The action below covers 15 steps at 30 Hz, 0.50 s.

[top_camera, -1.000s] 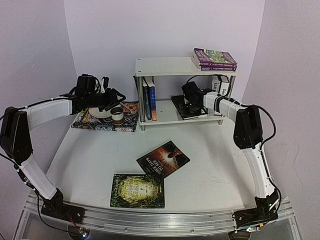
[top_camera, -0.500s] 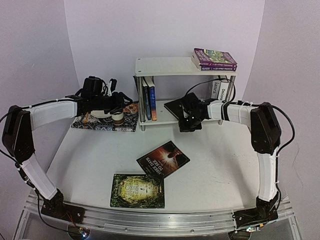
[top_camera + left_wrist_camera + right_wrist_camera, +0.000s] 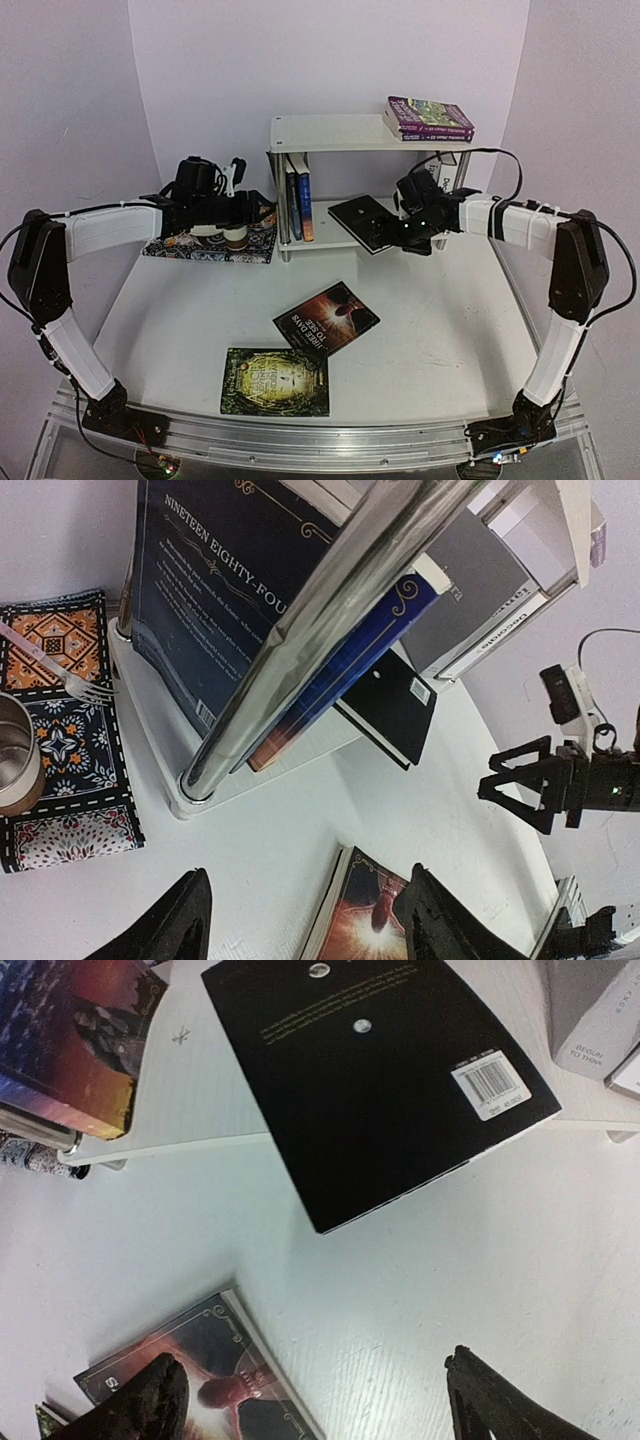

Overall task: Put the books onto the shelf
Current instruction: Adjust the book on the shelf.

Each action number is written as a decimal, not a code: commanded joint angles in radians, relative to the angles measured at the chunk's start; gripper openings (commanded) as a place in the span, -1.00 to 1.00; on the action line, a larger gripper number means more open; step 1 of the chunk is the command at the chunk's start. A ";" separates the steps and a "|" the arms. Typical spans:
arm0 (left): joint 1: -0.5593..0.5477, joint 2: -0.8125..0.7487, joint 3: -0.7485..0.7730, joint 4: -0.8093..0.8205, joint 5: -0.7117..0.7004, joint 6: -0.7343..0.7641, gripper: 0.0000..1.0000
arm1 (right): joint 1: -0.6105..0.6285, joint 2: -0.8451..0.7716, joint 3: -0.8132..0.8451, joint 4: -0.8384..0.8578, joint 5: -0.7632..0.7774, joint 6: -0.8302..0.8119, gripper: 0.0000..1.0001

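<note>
The white shelf [image 3: 340, 133] carries two purple books [image 3: 430, 118] on top. On its lower tier, dark blue and orange-blue books [image 3: 297, 195] stand at the left, grey and white books [image 3: 445, 175] stand at the right, and a black book [image 3: 362, 220] lies flat, one corner past the front edge [image 3: 380, 1070]. A red-black book [image 3: 326, 318] and a green book [image 3: 276, 382] lie on the table. My right gripper [image 3: 408, 240] hovers open and empty just in front of the black book. My left gripper [image 3: 252, 207] is open beside the shelf's left chrome leg [image 3: 330, 610].
A patterned mat [image 3: 205, 243] with a cup [image 3: 236, 234], a plate and a fork [image 3: 60, 670] lies left of the shelf, under my left arm. The purple walls close in behind and beside the shelf.
My right gripper let go of the black book and drew back out of the lower tier to the right. The book now lies flat. My left gripper moved right toward the shelf and opened wider.
</note>
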 commanded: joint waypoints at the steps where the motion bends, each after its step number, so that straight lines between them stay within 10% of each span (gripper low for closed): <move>1: 0.002 -0.024 -0.018 0.077 -0.035 -0.010 0.35 | -0.020 -0.027 -0.130 0.178 -0.047 0.272 0.95; 15: 0.002 -0.075 -0.044 0.078 -0.046 -0.041 0.42 | -0.044 0.206 -0.325 0.955 0.114 0.813 0.95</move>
